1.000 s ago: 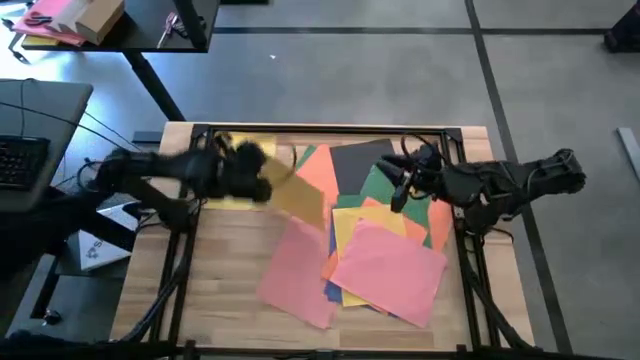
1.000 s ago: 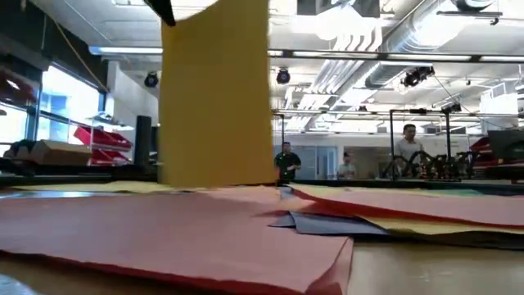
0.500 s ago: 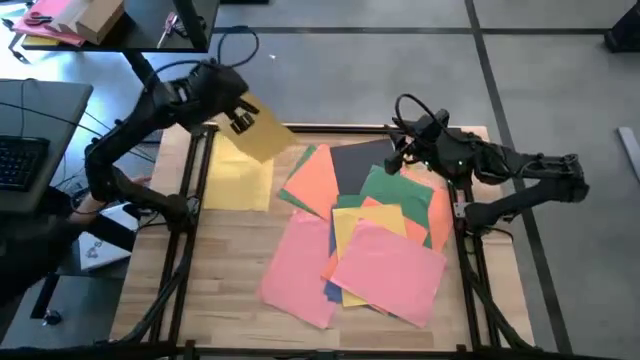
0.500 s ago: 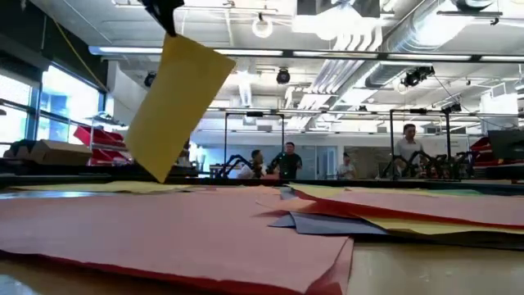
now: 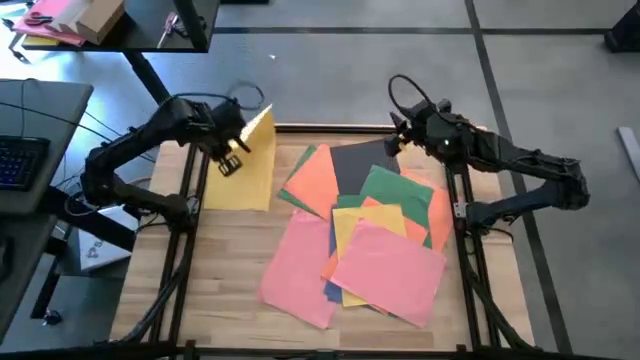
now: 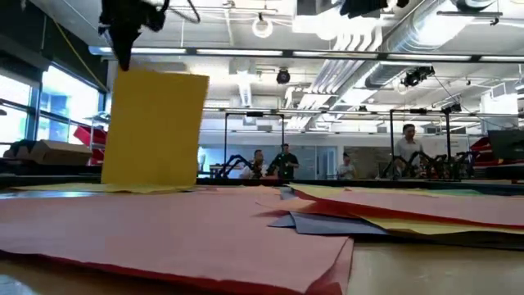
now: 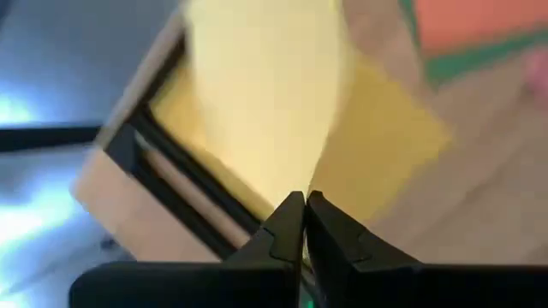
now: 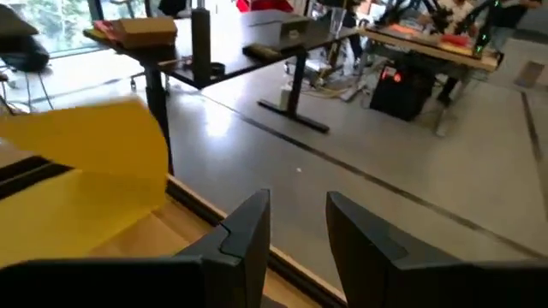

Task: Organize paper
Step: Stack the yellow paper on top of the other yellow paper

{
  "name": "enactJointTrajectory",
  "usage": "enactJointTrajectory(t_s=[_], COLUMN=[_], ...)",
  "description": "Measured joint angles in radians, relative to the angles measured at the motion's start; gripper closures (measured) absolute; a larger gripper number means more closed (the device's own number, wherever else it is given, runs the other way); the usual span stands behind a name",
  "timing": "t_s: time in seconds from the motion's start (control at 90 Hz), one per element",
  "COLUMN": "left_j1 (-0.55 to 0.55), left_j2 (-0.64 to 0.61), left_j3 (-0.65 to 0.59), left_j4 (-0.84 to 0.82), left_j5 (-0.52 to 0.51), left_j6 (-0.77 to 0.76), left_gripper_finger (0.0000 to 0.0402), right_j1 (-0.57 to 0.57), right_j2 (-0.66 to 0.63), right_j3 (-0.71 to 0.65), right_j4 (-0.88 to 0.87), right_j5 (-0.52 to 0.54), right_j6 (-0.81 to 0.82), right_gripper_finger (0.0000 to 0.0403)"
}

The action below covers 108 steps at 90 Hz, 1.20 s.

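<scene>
While the left pincer grips a yellow sheet above the yellow stack, the right pincer stays released beyond the dark grey sheet.

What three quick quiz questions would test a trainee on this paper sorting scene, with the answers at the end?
1. True or false: the left gripper is shut on a yellow sheet.
2. Which colour is the flat sheet under the held one? A) pink B) yellow C) green
3. Fill in: the right gripper is ____ and holds nothing.

Key
1. True. The wrist view shows its fingers pinching the sheet's edge, and it hangs upright in the low view.
2. B. It lies at the table's far left corner, apart from the mixed pile.
3. Open. It hovers over the table's far edge.
</scene>
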<state>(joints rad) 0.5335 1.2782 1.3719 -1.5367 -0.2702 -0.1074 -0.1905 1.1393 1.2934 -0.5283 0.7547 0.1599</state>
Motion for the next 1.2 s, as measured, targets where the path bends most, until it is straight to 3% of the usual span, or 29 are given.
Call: enactJointTrajectory(t_s=[0.233, 0.444, 0.633, 0.8, 1.022, 1.2], left_j1=[-0.007, -0.013, -0.01, -0.01, -0.01, -0.01], left_j2=[-0.024, -0.022, -0.023, -0.022, -0.022, -0.022], left_j3=[-0.262, -0.323, -0.332, -0.421, -0.538, -0.548], left_j4=[0.198, 0.125, 0.087, 0.073, 0.187, 0.199], left_j5=[0.171, 0.3, 0.29, 0.28, 0.086, 0.064], left_j6=[0.062, 0.076, 0.101, 0.11, 0.125, 0.138], left_gripper_finger=[0.0402, 0.0402, 0.0402, 0.0402, 0.0402, 0.0402], right_j1=[-0.09, -0.137, -0.167, -0.171, -0.17, -0.17], right_j2=[0.0, 0.0, 0.0, 0.0, 0.0, 0.0], right_j3=[0.0, 0.0, 0.0, 0.0, 0.0, 0.0], right_j4=[0.042, 0.04, 0.039, 0.032, -0.011, -0.014], right_j5=[-0.03, -0.032, -0.033, -0.034, -0.051, -0.09], right_j6=[0.02, 0.023, 0.023, 0.019, 0.024, 0.026], right_gripper_finger=[0.0304, 0.0304, 0.0304, 0.0304, 0.0304, 0.0304])
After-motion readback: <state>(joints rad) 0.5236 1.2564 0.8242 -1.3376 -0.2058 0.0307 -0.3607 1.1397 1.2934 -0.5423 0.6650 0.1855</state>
